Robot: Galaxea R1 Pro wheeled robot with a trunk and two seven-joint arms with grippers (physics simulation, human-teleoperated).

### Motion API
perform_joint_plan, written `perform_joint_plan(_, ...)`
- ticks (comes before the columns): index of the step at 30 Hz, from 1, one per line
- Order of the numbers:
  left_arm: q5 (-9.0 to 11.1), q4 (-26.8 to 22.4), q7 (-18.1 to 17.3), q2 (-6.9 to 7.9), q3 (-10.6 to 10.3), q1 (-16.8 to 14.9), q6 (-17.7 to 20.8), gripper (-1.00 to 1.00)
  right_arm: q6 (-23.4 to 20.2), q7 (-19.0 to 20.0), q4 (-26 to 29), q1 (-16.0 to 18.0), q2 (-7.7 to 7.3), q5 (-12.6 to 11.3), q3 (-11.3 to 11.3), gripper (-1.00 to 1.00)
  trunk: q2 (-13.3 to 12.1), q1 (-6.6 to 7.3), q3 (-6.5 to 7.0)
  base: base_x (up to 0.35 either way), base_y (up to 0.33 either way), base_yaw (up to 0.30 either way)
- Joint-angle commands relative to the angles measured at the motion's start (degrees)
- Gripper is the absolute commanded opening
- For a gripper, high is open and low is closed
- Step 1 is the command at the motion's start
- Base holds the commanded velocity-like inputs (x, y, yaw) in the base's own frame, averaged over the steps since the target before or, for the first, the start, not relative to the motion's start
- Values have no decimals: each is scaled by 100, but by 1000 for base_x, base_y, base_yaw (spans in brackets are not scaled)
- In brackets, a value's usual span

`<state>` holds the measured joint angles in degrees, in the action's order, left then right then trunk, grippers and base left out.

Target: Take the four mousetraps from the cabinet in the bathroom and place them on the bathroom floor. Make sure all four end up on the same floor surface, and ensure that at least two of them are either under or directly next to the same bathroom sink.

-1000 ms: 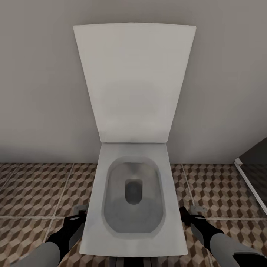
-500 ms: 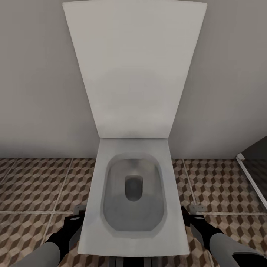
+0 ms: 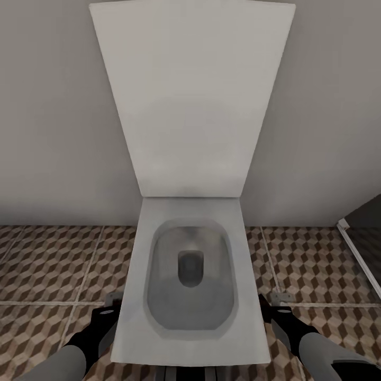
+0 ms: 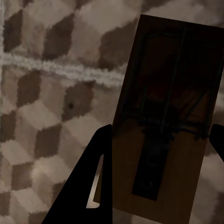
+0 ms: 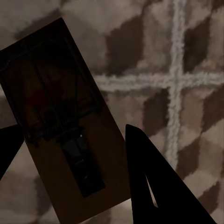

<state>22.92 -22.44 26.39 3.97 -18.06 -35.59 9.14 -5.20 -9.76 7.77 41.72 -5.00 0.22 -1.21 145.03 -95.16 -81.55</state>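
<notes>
Nothing has shifted in the last half second; a second ago the toilet point(image 3: 190, 275) sat lower in the head view, so the camera moved. Each claw grasps one mousetrap: the left gripper point(image 4: 156, 179) holds one point(image 4: 165, 126), the right gripper point(image 5: 70, 158) another point(image 5: 60, 121), above the bathroom floor point(image 3: 47, 264). Judging by this, both await placing; the other two and the sink are unaccounted for.

Toilet point(image 3: 190, 296) at 12 o'clock on floor point(image 3: 47, 264), lid against wall point(image 3: 47, 106), arms at 7 and 5 flanking bowl
</notes>
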Motion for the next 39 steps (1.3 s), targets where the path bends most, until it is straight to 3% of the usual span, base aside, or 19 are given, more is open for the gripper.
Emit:
perform_joint_plan(1, 28, -15, 42, 7, -48, -1, 37, -100, -37, -1, 12, -1, -1, -5, -11, -100, 1, 1, -4, 0, 0, 0)
perform_joint_plan(10, 28, -15, 42, 7, -48, -1, 36, -100, -37, 1, 12, -3, -1, -4, -10, -100, 1, 1, -4, 0, 0, 0)
perform_joint_plan(18, 28, -15, 42, 7, -48, -1, 35, -100, -36, 1, 14, -2, -1, -4, -10, -100, 12, -20, -181, 0, 0, 0)
perform_joint_plan(39, 28, -15, 42, 15, -48, -2, 35, -100, -34, -1, 12, -1, -7, -4, -10, -100, 12, -20, -181, 0, 0, 0)
